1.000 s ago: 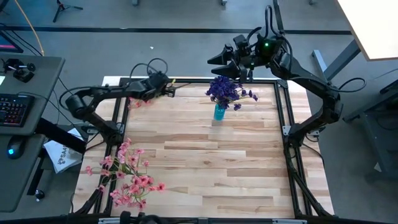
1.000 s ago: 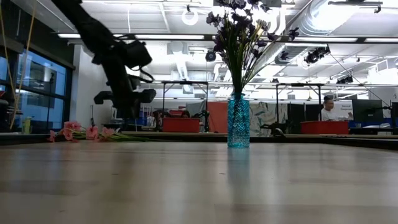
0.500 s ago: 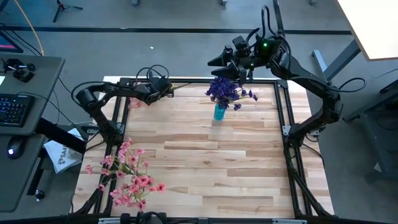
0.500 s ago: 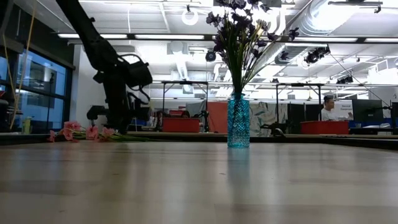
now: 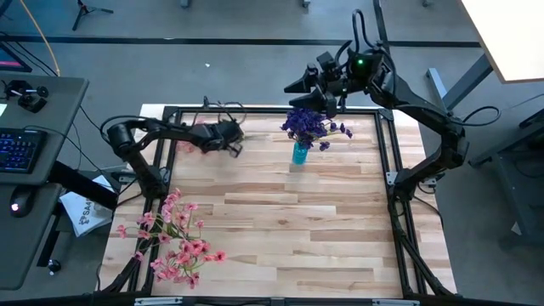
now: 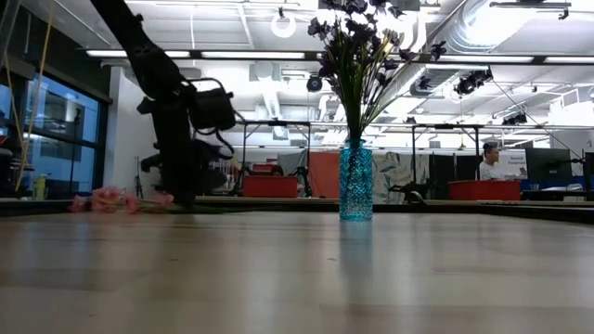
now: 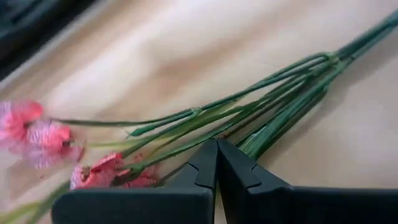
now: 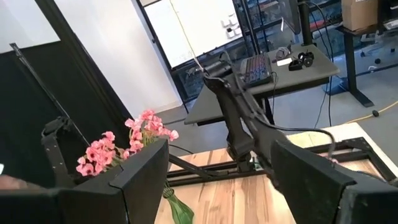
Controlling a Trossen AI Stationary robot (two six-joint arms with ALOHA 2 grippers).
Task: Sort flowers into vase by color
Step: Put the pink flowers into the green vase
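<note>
- pink flowers (image 5: 174, 240): big loose bunch standing in a green vase at the left front of the wooden table (image 5: 280, 221), near the left edge. Looks light and floppy, with thin wiry stems and soft blossoms that would crush, so take them by the stems, not the heads.
- left gripper (image 5: 231, 141): low over the far left of the table, fingers pressed together in the left wrist view, nothing clearly between them.
- pink sprig (image 7: 249, 118): lies on the wood just ahead of the closed left fingertips, stems fanned out and gathering toward one end; that bundled stem part is probably the best place to pinch. Whether the fingertips touch a stem I can't tell.
- In the low view the pink blossoms (image 6: 102, 199) show at the far left by the left arm; stems mostly hidden at table level.
- blue vase (image 5: 300, 153): far centre of the table, upright, purple flowers (image 5: 310, 125) already standing in it. Glass-looking, likely tippable if nudged.
- right gripper (image 5: 297, 85): hangs above and just behind the vase, fingers spread wide, empty.
- green vase (image 8: 177, 208): only a neck shows in the right wrist view holding pink blossoms, cut off by the fingers; its place is at the left front of the table.
</note>
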